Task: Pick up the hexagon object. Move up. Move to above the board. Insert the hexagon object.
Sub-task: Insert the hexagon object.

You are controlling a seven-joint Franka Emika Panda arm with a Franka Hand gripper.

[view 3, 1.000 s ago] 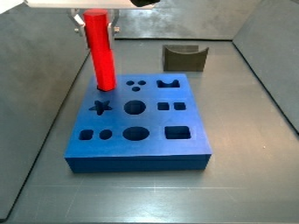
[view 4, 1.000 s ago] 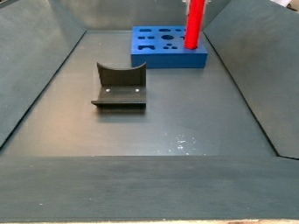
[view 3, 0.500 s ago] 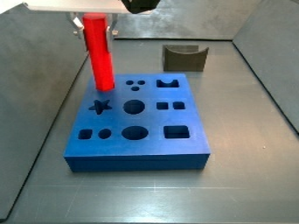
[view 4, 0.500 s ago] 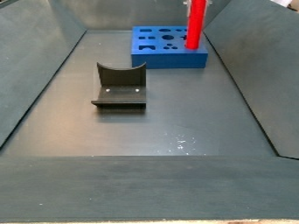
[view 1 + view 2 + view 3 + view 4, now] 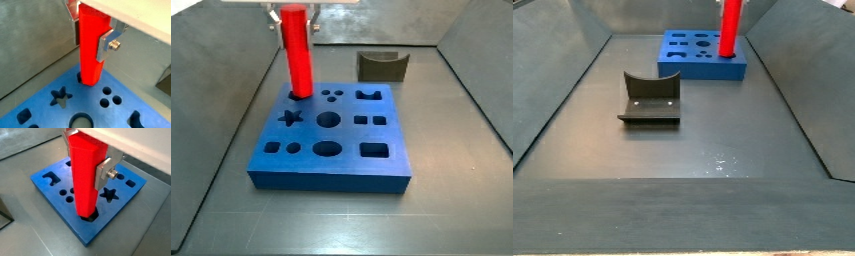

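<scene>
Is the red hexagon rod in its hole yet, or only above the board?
Not in yet: the hexagon rod's tip is just off the board's corner hole; the gripper grips its top.

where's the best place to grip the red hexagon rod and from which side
Take the hexagon object at its top end, from above, fingers on two opposite flat faces. It stands upright with its lower end just off a corner hole of the board. The gripper holds it that way.
</scene>
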